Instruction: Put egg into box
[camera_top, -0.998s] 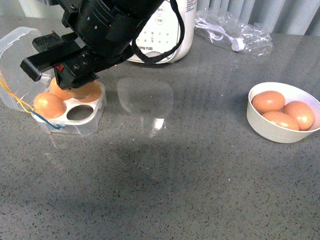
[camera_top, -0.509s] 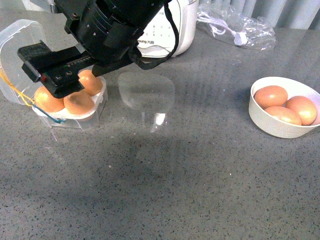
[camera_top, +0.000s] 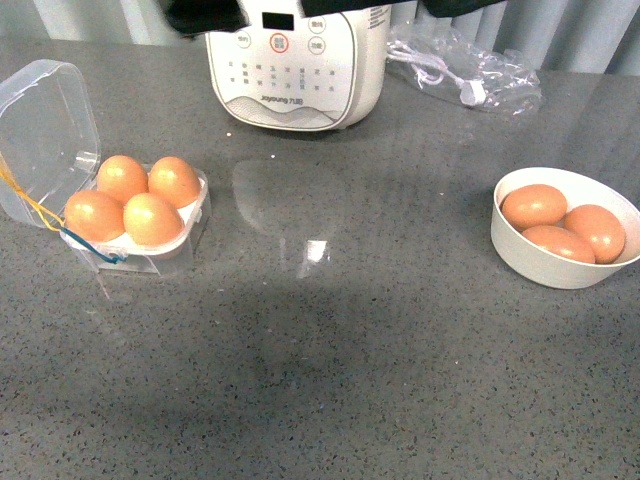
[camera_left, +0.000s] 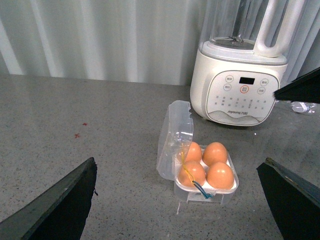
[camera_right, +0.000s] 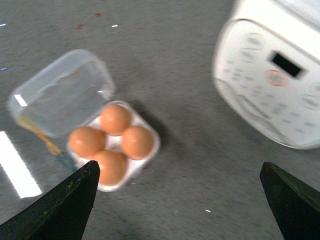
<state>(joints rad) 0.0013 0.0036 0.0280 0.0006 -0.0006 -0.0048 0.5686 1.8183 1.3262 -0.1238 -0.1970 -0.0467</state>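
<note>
We see the egg (camera_top: 152, 218) in the box (camera_top: 48, 125) at the worktop's (camera_top: 330, 380) left edge; left gripper (camera_left: 177, 164) and right gripper (camera_right: 180, 166) gape empty.

Seven orange-brown eggs (camera_top: 152, 218) are in view. Four sit in the box (camera_top: 150, 258), one in each of its four cells, and three lie in the bowl (camera_top: 515, 250). There is one box, of clear plastic with one hinged lid (camera_top: 45, 130), and one round white bowl. Two rubber bands hang on the box: one yellow band (camera_top: 25, 197) and one blue band (camera_top: 100, 252). One white appliance (camera_top: 295, 70) and one clear plastic bag (camera_top: 470, 65) rest on the one grey surface (camera_top: 330, 360).
</note>
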